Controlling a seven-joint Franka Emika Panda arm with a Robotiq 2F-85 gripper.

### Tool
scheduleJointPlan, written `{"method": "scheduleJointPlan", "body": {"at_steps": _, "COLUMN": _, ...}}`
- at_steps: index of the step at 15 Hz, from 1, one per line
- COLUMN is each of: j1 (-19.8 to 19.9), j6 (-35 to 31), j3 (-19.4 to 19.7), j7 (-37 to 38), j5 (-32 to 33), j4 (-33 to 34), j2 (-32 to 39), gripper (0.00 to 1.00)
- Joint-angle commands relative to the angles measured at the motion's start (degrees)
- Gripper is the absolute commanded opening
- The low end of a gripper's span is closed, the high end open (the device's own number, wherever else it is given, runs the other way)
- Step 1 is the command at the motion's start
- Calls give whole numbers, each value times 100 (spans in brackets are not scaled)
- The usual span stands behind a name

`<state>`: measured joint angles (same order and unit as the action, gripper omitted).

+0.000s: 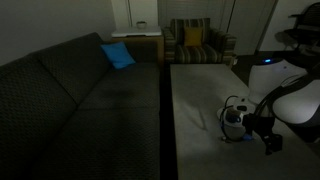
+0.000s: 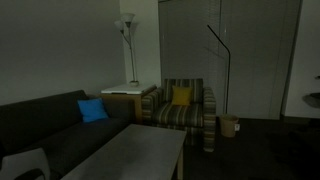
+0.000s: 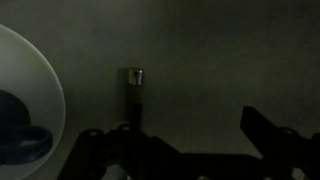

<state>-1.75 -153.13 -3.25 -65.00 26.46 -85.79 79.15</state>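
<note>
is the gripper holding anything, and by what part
Nothing is held: the gripper is open, and the dark pen-like stick lies loose just ahead of one of its wide-apart jaws.

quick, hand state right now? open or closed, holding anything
hand: open wide, holding nothing; a dark pen-like stick sits just ahead of it toward one side, not gripped.

A long grey table [image 1: 195, 95] fills the middle. Over its near end hangs the robot's white arm [image 1: 290, 95], its dark gripper [image 1: 262, 132] low, just beside a small white dish [image 1: 233, 116] on the table. Along the table's long side runs a dark sofa [image 1: 70, 90] with a blue cushion [image 1: 117, 55]. Beyond the table's far end stands a striped armchair [image 1: 195, 42].
</note>
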Motion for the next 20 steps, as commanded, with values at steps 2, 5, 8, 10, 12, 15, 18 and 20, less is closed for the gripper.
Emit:
{"method": "scheduleJointPlan", "body": {"at_steps": 2, "j1": 346, "j6": 3, "j3": -216, "j7": -595, "j5": -197, "j4": 849, "j2": 628, "gripper": 100}}
{"method": "scheduleJointPlan", "body": {"at_steps": 5, "j1": 421, "j6": 54, "j3": -344, "j7": -487, "j5": -529, "j4": 750, "j2": 495, "gripper": 100}}
{"method": "scheduleJointPlan", "body": {"at_steps": 8, "j1": 258, "j6": -44, "j3": -301, "j7": -189, "j5": -791, "j4": 770, "j2": 527, "gripper": 100}}
{"method": "scheduleJointPlan", "body": {"at_steps": 10, "j1": 63, "j6": -169, "j3": -227, "j7": 112, "j5": -871, "j4": 647, "j2": 527, "gripper": 100}}
{"method": "scheduleJointPlan", "body": {"at_steps": 12, "j1": -92, "j6": -253, "j3": -123, "j7": 492, "j5": -884, "j4": 620, "j2": 528, "gripper": 100}}
{"method": "scheduleJointPlan", "body": {"at_steps": 15, "j1": -336, "j6": -318, "j3": 128, "j7": 1153, "j5": -793, "j4": 634, "j2": 527, "gripper": 100}}
{"method": "scheduleJointPlan", "body": {"at_steps": 18, "j1": -582, "j6": -397, "j3": 414, "j7": 1870, "j5": -705, "j4": 658, "j2": 528, "gripper": 100}}
{"method": "scheduleJointPlan", "body": {"at_steps": 20, "j1": -725, "j6": -522, "j3": 658, "j7": 2420, "j5": -642, "j4": 652, "j2": 529, "gripper": 100}}
